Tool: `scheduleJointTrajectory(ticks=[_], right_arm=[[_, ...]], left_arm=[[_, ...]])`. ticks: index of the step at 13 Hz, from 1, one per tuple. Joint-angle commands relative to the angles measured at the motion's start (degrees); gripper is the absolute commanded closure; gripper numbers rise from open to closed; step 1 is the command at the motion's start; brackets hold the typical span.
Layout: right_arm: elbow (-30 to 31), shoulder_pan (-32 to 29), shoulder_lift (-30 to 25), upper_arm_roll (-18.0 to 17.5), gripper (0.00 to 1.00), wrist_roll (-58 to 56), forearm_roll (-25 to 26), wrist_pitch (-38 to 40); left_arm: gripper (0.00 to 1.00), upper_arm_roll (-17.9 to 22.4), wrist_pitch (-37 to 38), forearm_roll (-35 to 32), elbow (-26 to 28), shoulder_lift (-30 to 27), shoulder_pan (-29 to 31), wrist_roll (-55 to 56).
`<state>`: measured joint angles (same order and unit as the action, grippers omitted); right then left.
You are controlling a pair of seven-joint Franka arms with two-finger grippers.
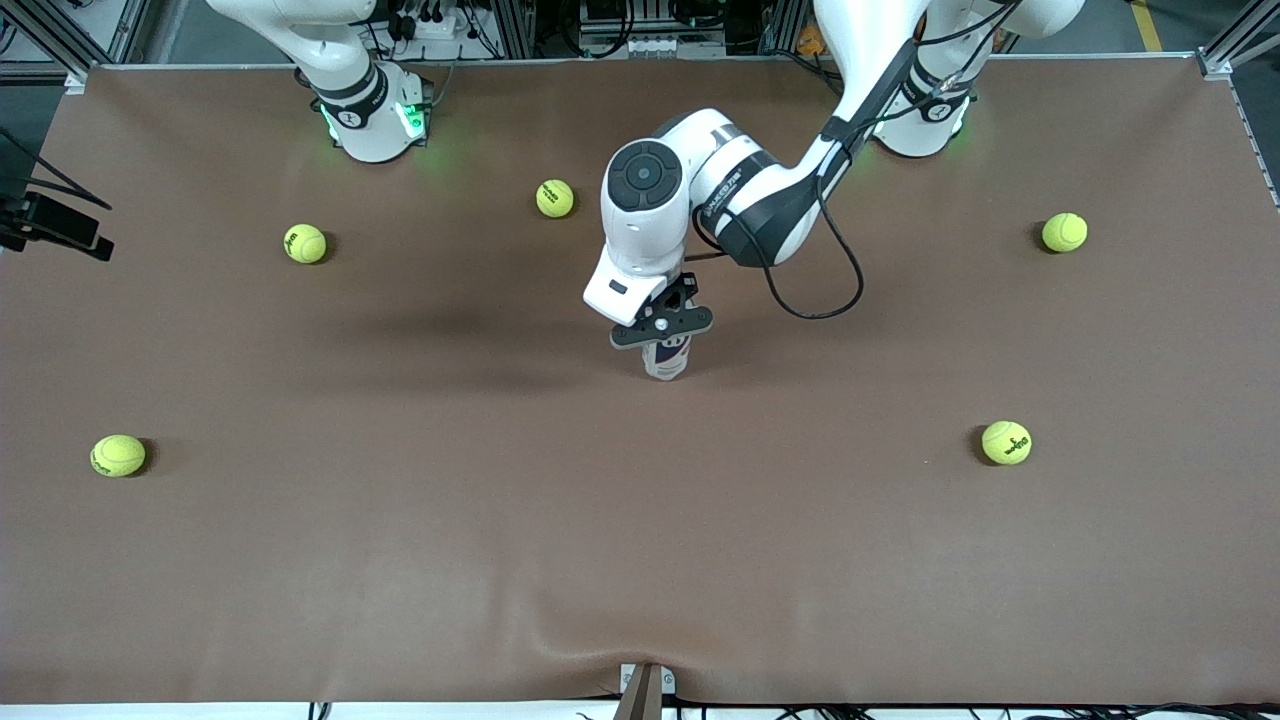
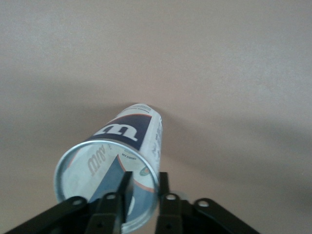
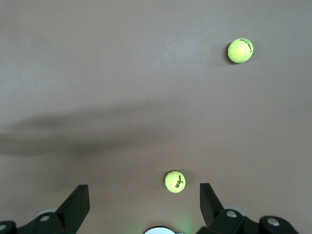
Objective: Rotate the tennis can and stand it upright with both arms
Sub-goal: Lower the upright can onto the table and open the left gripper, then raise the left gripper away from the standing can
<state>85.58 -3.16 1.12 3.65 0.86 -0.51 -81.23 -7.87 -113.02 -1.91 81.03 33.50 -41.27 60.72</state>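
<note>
The tennis can stands upright near the middle of the brown table, its silver-rimmed mouth facing up. My left gripper hangs straight above it. In the left wrist view the can shows its navy "W" label. The left gripper straddles the rim, one finger inside the mouth and one outside. The fingers stand slightly apart, with a gap between the inner finger and the wall. My right gripper is partly visible at the left edge of the front view. It waits open and empty over the table by its own base.
Several yellow-green tennis balls lie scattered on the table: one close to the left arm's elbow, one near the right arm's base, others toward the edges. A black cable hangs from the left arm.
</note>
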Motion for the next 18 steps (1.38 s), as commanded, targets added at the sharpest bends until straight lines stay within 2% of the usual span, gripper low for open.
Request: scheduleJointTrajectory(ticks=[1, 2, 3, 4, 5, 6, 10, 14, 18], right_arm=[[-0.4, 0.3, 0.1, 0.2, 0.0, 0.9, -0.1, 0.5], [-0.5, 0.3, 0.1, 0.2, 0.0, 0.9, -0.1, 0.5], [-0.5, 0.3, 0.1, 0.2, 0.0, 0.9, -0.1, 0.5], [-0.4, 0.3, 0.1, 0.2, 0.0, 0.9, -0.1, 0.5], [-0.4, 0.3, 0.1, 0.2, 0.0, 0.9, -0.1, 0.5], [-0.4, 0.3, 0.1, 0.2, 0.0, 0.9, -0.1, 0.5], [-0.5, 0.4, 0.1, 0.2, 0.0, 0.9, -0.1, 0.5], [-0.4, 0.4, 0.1, 0.2, 0.0, 0.9, -0.1, 0.5], [-0.4, 0.4, 0.1, 0.2, 0.0, 0.9, -0.1, 0.5]], left_arm=[[0.46, -0.1, -0.2, -1.0, -1.4, 0.7, -0.3, 0.9], [0.34, -0.2, -0.2, -1.0, -1.4, 0.4, -0.2, 0.9], [0.29, -0.2, -0.2, -1.0, -1.5, 0.2, -0.2, 0.9], [0.2, -0.4, -0.2, -0.9, -1.6, -0.2, -0.1, 1.0], [0.07, -0.4, -0.1, -0.8, -1.6, -0.8, 0.0, 1.1], [0.0, -0.4, 0.0, -0.1, -1.6, -1.6, 0.2, 1.2], [0.0, 0.1, 1.2, 0.2, -3.0, -3.6, 0.8, 1.0], [0.0, 0.5, 3.1, 0.2, -3.9, -6.9, 7.6, -1.9], [0.0, 0.1, 5.4, 0.4, -3.7, -7.7, 15.5, -11.1]])
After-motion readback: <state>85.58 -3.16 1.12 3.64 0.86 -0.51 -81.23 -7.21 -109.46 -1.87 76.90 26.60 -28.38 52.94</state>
